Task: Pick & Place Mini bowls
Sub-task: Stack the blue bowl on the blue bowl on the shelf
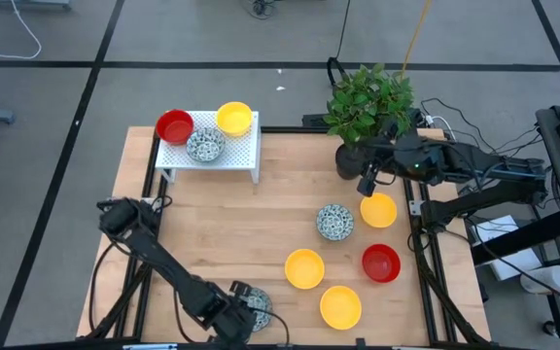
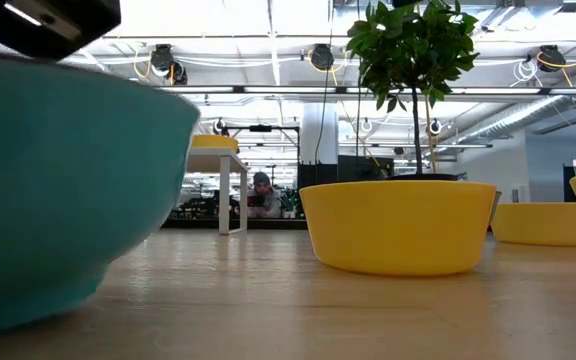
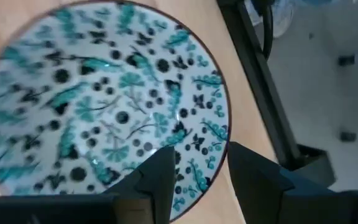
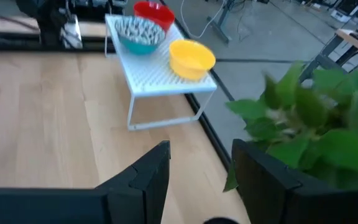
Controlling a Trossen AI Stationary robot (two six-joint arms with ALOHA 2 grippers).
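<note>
A white mini bowl with a blue-green pattern (image 1: 260, 305) (image 3: 104, 106) rests on its base near the table's front edge and looms teal in the low view (image 2: 58, 190). My left gripper (image 1: 245, 311) (image 3: 201, 180) is open above its rim. More mini bowls sit on the table's right half: a patterned one (image 1: 334, 222), three yellow ones (image 1: 304, 268) (image 1: 340, 306) (image 1: 378, 209) and a red one (image 1: 381, 262). A red, a yellow and a patterned bowl sit on the white rack (image 1: 249, 156). My right gripper (image 4: 201, 180) is open, raised at the far right by the plant. My left gripper comes from above, slanting down, at the patterned bowl's rim (image 3: 221, 149). One finger (image 3: 157, 180) stands over the bowl's inside and the other (image 3: 257, 180) outside it. Whether either finger touches the rim, I cannot tell.
A potted plant (image 1: 369, 102) in a black pot (image 1: 348, 161) stands at the far right, beside my right arm. The white rack (image 4: 166, 78) stands on legs at the far left. Bare wood lies across the table's middle and left (image 1: 222, 228). Black frame rails border the table.
</note>
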